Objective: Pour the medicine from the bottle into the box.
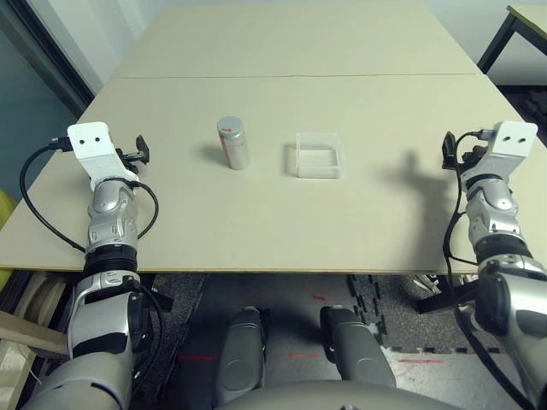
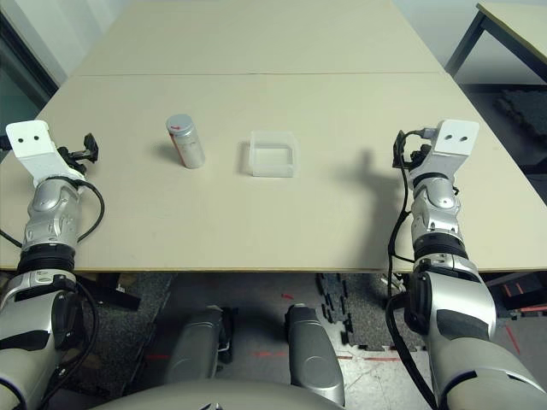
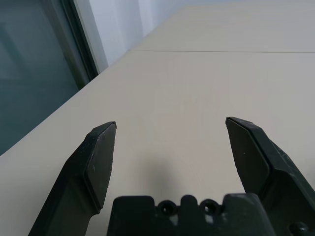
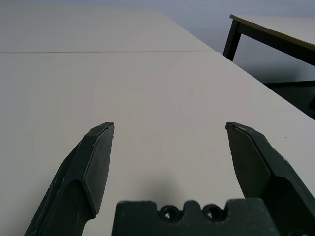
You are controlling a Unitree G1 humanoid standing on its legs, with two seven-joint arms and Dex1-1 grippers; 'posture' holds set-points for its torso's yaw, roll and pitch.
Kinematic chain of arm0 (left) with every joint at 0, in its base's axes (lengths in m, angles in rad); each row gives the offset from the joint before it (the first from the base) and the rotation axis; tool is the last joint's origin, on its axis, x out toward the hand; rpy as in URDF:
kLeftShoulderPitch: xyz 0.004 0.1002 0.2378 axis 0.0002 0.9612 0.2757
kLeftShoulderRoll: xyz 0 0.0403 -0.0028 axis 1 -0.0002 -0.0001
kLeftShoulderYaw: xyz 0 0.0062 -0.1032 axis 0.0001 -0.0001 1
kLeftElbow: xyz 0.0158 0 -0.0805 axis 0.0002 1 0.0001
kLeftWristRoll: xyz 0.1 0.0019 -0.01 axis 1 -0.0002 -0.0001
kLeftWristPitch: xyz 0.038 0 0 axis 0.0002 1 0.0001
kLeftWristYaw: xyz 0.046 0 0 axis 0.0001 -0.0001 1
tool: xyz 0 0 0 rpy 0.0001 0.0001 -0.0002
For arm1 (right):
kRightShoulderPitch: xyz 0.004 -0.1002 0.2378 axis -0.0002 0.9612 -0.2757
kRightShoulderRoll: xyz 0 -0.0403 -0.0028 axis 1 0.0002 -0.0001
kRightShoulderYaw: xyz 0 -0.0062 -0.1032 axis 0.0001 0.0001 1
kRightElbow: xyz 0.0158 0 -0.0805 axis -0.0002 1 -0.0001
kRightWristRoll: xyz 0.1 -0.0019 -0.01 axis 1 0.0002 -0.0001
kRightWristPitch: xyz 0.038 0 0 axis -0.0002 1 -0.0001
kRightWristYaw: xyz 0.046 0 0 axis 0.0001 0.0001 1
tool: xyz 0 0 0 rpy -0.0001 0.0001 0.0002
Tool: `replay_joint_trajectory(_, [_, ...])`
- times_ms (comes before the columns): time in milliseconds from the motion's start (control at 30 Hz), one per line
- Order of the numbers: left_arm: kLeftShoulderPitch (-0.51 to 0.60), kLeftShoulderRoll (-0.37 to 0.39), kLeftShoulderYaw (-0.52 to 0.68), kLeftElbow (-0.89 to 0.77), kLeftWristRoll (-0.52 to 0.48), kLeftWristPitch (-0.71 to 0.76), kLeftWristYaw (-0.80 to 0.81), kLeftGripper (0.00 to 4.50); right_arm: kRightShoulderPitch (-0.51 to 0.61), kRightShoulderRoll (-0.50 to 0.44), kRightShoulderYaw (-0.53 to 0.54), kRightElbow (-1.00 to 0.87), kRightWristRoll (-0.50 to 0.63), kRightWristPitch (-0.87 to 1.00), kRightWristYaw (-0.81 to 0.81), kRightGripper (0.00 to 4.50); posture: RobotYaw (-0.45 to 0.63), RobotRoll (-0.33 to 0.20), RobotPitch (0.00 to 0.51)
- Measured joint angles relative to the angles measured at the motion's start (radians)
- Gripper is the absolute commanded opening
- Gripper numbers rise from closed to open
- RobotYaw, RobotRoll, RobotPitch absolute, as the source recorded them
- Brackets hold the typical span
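The bottle (image 1: 233, 143) stands upright on the table, silvery with red marks and a grey cap on top. Just to its right lies the box (image 1: 320, 155), shallow and of clear plastic. The medicine is hidden from view. My left gripper (image 1: 141, 150) hovers near the table's left edge, well left of the bottle, and its fingers (image 3: 101, 160) stand wide apart over bare tabletop. My right gripper (image 1: 448, 150) is near the right edge, well right of the box, its fingers (image 4: 96, 164) also wide apart with nothing between them.
The beige table (image 1: 282, 222) has a seam (image 1: 291, 76) running across behind the bottle and box. A second table with black legs (image 1: 513, 26) stands at the far right. A dark wall edge (image 1: 43, 51) runs along the left.
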Motion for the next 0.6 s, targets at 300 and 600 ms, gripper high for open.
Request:
replay_joint_trajectory(300, [-0.004, 0.028, -0.026, 0.013, -0.023, -0.01, -0.211, 4.46, 0.007, 0.001, 0.003, -0.049, 0.007, 0.003, 0.048, 4.5, -0.08, 0.0, 0.125])
replay_joint_trajectory(600, [0.013, 0.156, -0.066, -0.013, -0.078, 0.011, -0.608, 4.46, 0.009, -0.018, 0.041, -0.22, 0.058, 0.11, 0.336, 4.5, -0.1, 0.0, 0.123])
